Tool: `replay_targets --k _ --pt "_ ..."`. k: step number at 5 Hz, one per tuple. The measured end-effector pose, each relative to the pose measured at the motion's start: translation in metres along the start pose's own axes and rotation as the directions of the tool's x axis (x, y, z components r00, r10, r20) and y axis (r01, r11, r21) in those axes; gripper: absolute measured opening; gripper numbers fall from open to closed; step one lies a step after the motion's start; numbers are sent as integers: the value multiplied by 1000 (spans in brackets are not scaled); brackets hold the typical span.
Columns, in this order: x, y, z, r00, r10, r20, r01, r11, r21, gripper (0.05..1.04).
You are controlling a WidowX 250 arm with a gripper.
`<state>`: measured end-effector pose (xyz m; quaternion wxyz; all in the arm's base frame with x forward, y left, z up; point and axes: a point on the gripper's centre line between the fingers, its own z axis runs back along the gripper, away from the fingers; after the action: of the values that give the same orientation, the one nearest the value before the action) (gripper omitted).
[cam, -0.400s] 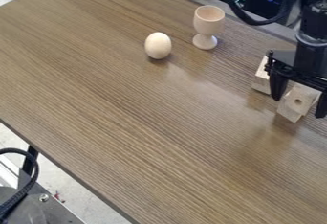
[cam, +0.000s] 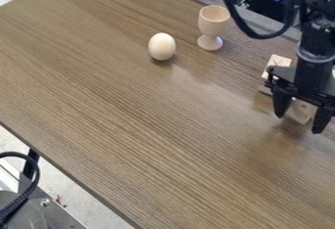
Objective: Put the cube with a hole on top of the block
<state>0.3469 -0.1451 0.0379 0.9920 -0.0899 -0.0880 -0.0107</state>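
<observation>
We see a brown tabletop [cam: 150,140] with fine, straight wood grain and a soft sheen. On it we count one ball [cam: 161,46], smooth, cream and round, and one cup [cam: 213,22], pale and wood-like, with a round bowl, a short stem and a flared foot. The ball and cup stand near each other, apart. Well apart from them, by the arm [cam: 315,66], we count one block [cam: 279,61], pale wood with flat faces and straight edges, partly hidden by the arm, and one cube [cam: 300,111], also pale wood and flat-sided. We can hardly make out its hole.

Our end effector [cam: 299,121], hard-looking and black with tapered fingers, is wide, its two fingers standing well apart. The cube lies low in the gap between them as we look down, partly covered by the black parts; we cannot tell whether either finger touches it. The block is just behind the end effector, toward the tabletop's far edge, and the cube is not on top of it.
</observation>
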Motion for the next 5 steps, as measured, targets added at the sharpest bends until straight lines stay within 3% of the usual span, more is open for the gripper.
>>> replay_targets --k 1,3,4,5 --pt "1 1 -1 1000 -9 15 9 1000 4 595" --pt "1 4 -3 999 -17 27 16 1000 16 595" --pt "0 6 3 999 -27 22 25 998 58 594" --pt "14 6 25 999 -33 41 28 994 110 594"
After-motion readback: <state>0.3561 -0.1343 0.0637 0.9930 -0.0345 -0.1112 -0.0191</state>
